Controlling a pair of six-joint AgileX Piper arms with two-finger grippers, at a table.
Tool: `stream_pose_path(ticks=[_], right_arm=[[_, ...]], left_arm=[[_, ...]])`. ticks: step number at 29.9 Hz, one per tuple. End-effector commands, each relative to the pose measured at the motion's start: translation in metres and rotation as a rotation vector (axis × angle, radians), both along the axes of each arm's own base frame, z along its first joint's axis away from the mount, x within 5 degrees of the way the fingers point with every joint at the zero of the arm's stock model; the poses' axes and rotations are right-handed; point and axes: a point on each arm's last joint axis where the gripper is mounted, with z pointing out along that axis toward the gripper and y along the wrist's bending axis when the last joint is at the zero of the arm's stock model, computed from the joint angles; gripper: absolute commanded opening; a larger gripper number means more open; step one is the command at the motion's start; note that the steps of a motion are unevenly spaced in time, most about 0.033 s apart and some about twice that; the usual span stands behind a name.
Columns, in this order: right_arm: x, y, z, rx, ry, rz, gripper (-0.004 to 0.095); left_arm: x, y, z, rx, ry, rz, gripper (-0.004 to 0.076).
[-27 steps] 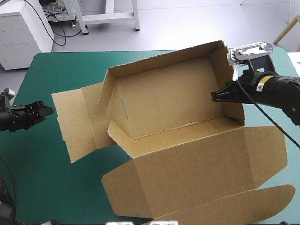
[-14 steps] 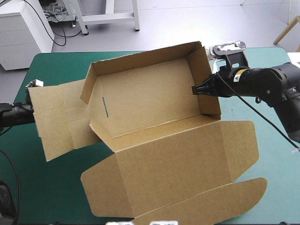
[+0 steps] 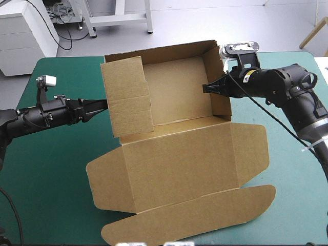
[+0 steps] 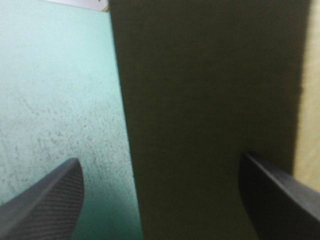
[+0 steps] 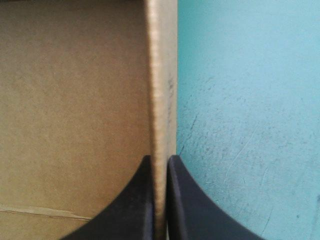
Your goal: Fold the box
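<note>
The brown box (image 3: 174,97) stands as an open tray in the middle of the table, with its lid (image 3: 179,169) lying flat toward the near edge. My right gripper (image 3: 206,88) is shut on the tray's right wall (image 5: 162,75), one finger on each face of the board, as the right wrist view shows (image 5: 160,195). The left end flap (image 3: 128,97) is folded in over the tray's opening. My left gripper (image 3: 104,104) is against its outer face. In the left wrist view the gripper (image 4: 160,200) is open, and the flap's shaded board (image 4: 210,100) fills the space ahead between the fingers.
The lid's rounded tuck flap (image 3: 205,218) reaches close to the table's near edge. The tray's far wall (image 3: 159,51) stands at the far edge. Teal-green cover (image 3: 51,169) shows on the left and beside the right wall (image 5: 250,125).
The box has slid left with my right gripper holding its wall. The left end flap, earlier lying flat, is now folded in over the tray's opening, and my left gripper has come in against it.
</note>
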Motion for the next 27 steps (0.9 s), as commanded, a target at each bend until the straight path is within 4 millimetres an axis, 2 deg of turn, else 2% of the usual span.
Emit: stream_pose_path(ticks=[1,6,14,20,27], right_arm=[[-0.005,-0.004,0.026,0.076,-0.132,-0.031,-0.0018],[-0.005,-0.004,0.026,0.074,-0.133,-0.032,-0.0018],[-0.002,-0.004,0.024,0.066,-0.129,-0.044,-0.0017],[-0.003,-0.004,0.024,0.070,-0.127,-0.044,-0.0017],[-0.007,0.013,0.017,0.059,-0.129,-0.020,-0.0009]], left_arm=[[-0.019,-0.012,0.032,-0.121,-0.107,-0.093,0.0599],[-0.025,-0.017,0.038,-0.131,-0.130,-0.105,0.0599],[-0.030,-0.042,0.041,-0.157,-0.140,-0.208,0.0599],[-0.028,-0.042,0.041,-0.166,-0.132,-0.192,0.0599],[-0.027,-0.048,0.037,-0.124,-0.084,-0.156,0.0599]])
